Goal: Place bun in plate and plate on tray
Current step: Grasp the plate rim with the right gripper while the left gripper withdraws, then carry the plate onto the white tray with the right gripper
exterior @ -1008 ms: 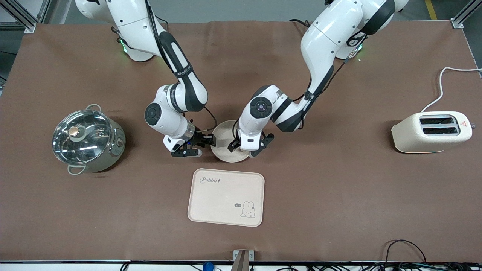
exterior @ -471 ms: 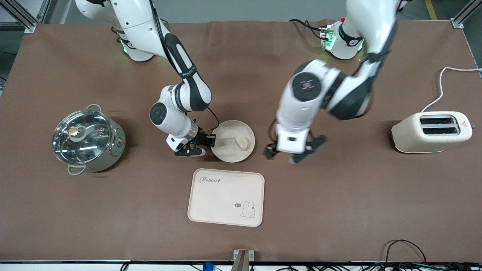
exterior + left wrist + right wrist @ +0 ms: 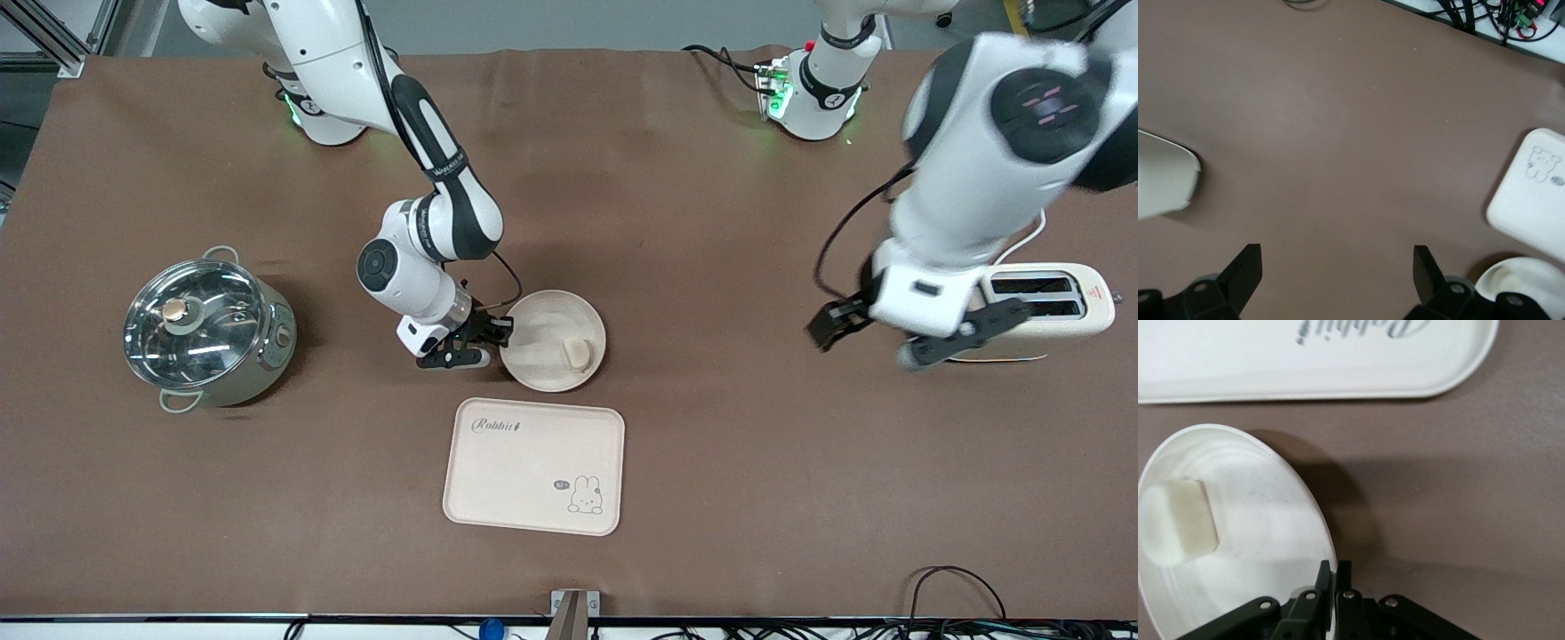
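Right wrist view, right claw [image 3: 1333,587] pinching plate [image 3: 1271,520] rim, bun [image 3: 1178,520] inside, left claw [image 3: 876,342] spread.

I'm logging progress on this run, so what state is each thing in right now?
bun: lying in the plate.
plate: on the table, rim pinched by the right gripper, not on the tray.
tray: bare, nearer the front camera than the plate.
left gripper: open, holding nothing, beside the toaster.
pot: glass lid on.
toaster: slots look empty.
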Controlling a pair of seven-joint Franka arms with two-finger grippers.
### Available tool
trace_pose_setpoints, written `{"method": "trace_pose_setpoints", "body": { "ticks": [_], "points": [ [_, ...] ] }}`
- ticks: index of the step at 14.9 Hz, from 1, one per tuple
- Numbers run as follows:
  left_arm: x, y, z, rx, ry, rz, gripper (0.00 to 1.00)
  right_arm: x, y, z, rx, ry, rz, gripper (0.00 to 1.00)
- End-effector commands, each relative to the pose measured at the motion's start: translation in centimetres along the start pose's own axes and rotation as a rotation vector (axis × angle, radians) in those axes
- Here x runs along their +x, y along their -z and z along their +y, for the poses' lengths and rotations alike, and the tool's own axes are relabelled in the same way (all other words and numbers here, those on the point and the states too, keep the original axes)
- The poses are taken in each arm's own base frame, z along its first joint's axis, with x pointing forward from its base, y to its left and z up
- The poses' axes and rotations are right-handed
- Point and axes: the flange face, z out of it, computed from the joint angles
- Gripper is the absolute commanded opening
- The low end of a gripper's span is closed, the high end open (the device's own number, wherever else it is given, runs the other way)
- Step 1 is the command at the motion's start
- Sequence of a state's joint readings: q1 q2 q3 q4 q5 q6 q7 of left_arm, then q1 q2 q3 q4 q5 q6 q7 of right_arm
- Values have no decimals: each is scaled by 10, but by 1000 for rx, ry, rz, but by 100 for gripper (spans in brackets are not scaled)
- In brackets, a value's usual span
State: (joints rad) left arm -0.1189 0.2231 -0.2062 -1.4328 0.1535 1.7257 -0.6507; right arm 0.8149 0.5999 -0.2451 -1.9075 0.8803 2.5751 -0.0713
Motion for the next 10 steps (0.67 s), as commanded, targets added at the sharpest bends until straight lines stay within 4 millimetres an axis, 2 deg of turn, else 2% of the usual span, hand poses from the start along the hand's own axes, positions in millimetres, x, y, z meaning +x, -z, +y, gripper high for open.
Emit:
{"method": "trace_pose_setpoints", "body": {
  "ticks": [1,3,6,8,10],
  "points": [
    [-14,43,-52,25,-127,-31,100,18,33,-24,97,-30,47,0],
    [-18,68,-88,-1,-188,-58,100,49,22,-17,96,-51,87,0],
    [-25,94,-132,-39,-255,-77,100,102,24,6,129,-109,146,0],
    [-37,102,-149,-61,-272,-115,100,128,17,26,127,-129,163,0],
    [-46,102,-154,-57,-281,-124,100,150,15,40,135,-146,164,0]
  ]
}}
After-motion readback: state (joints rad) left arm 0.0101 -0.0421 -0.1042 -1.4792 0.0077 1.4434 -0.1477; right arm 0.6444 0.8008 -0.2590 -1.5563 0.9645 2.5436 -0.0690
